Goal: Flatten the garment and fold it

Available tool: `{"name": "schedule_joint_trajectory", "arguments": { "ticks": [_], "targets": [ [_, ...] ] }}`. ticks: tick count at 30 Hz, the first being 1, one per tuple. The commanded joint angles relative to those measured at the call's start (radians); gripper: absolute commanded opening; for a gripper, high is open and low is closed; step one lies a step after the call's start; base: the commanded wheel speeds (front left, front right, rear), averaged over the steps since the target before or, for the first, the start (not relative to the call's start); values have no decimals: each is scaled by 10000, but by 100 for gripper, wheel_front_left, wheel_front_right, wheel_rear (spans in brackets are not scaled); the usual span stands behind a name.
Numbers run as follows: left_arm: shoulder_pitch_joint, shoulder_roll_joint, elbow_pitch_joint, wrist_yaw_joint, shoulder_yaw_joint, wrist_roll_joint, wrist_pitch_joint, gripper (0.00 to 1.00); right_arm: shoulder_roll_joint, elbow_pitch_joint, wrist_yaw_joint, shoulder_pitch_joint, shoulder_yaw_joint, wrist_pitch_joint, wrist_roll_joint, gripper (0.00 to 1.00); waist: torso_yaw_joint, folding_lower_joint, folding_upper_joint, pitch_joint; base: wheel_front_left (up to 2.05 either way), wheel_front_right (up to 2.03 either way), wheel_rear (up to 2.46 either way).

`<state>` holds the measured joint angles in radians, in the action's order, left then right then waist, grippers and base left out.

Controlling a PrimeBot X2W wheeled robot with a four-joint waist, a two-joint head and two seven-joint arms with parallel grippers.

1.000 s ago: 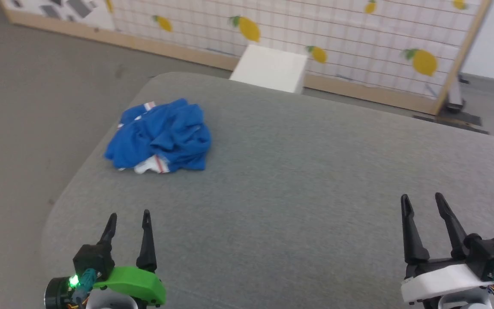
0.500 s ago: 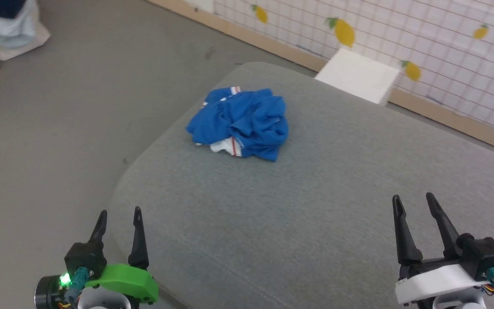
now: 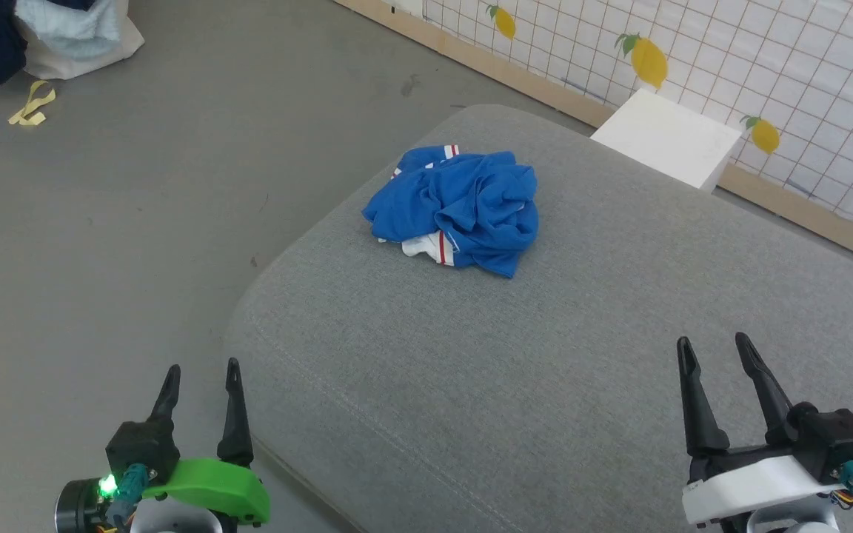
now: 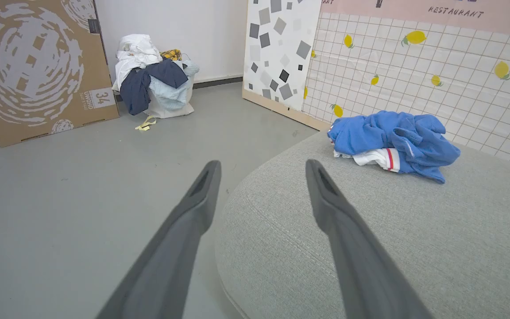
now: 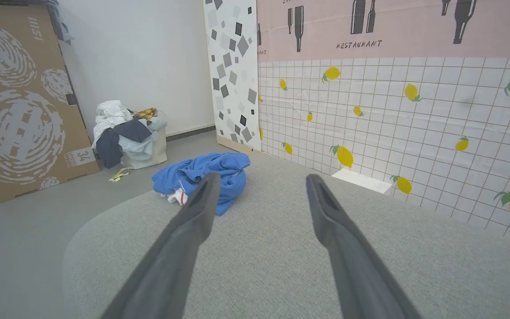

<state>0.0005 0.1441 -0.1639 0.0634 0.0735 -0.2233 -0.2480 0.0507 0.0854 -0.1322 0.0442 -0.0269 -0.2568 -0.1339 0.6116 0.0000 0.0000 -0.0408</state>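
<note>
Garment [image 3: 463, 211] lay crumpled near the far left corner of the surface [image 3: 545, 385]; left end effector [image 3: 202, 365] and right end effector [image 3: 713, 339] hung wide and empty by its near edge. Grasping a loose outer edge, not the bunched middle, seemed wisest.

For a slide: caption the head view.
Crumpled garment on grey cushion; left gripper and right gripper open, short of it.

Cardboard box [image 4: 38, 66] beside laundry bag [image 4: 173, 108] (clothes [image 4: 148, 73] heaped on top); white block [image 3: 667, 137]
</note>
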Motion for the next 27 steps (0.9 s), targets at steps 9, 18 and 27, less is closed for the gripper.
{"name": "schedule_joint_trajectory", "arguments": {
  "ticks": [9, 18, 27],
  "targets": [
    [-330, -46, 136, 6, -145, -430, -59, 100, -5, -136, 15, -218, -203, -49, 36, 100, -257, 0, 0, 585, 0, 0, 0],
    [-2727, 280, 212, -393, -724, -1334, 444, 100, -5, -565, 15, -1265, -107, -49, 660, 100, -1748, 0, 0, 2820, 0, 0, 0],
    [-6365, 2104, -236, -703, -1734, -2467, 3158, 100, -5, -862, 15, -2689, -5, -49, 784, 100, -4206, 0, 0, 5732, 0, 0, 0]
  ]
}}
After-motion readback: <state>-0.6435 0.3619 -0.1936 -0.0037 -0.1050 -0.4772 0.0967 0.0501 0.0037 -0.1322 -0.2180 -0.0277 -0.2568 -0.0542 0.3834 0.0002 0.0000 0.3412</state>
